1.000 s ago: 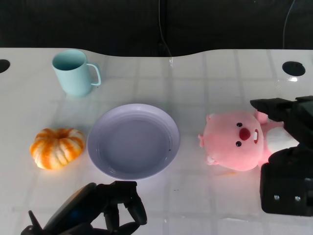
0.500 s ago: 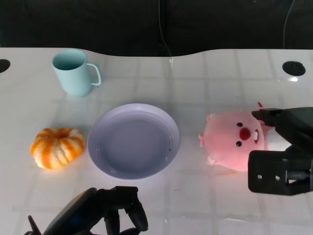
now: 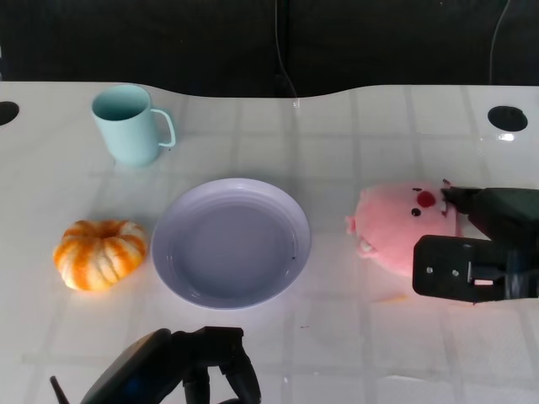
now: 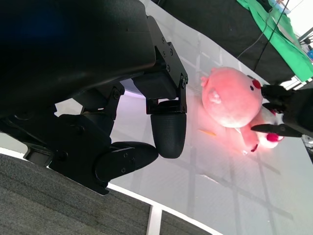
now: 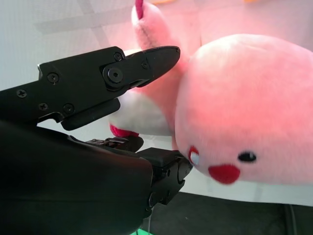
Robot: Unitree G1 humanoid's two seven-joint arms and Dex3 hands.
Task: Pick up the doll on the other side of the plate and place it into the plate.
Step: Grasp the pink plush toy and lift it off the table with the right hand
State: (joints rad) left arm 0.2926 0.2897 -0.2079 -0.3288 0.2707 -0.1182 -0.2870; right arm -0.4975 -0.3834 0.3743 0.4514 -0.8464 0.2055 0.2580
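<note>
Here the pink doll (image 3: 396, 229) lies on the white tabletop (image 3: 354, 135), on the right of the lilac plate (image 3: 230, 241) and apart from it, its round head turned toward the plate; in the left wrist view the doll (image 4: 231, 98) shows the same way, its body trailing off behind the head; the right hand (image 3: 476, 244) is around the doll's far end, one of its fingers (image 3: 472, 200) over the top by the red nose and the black block of the hand low in front; in the right wrist view the fingers (image 5: 122, 73) lie across the doll's (image 5: 244, 112) body beside the head, touching the plush, though whether they truly grip it I cannot tell; the plate holds nothing; the left hand (image 3: 181, 374) rests at the near edge, below the plate, its fingers curled in on nothing; an orange striped pumpkin (image 3: 99, 253) sits just left of the plate; a pale blue mug (image 3: 128, 124) stands farther back on the left, handle to the right.
</note>
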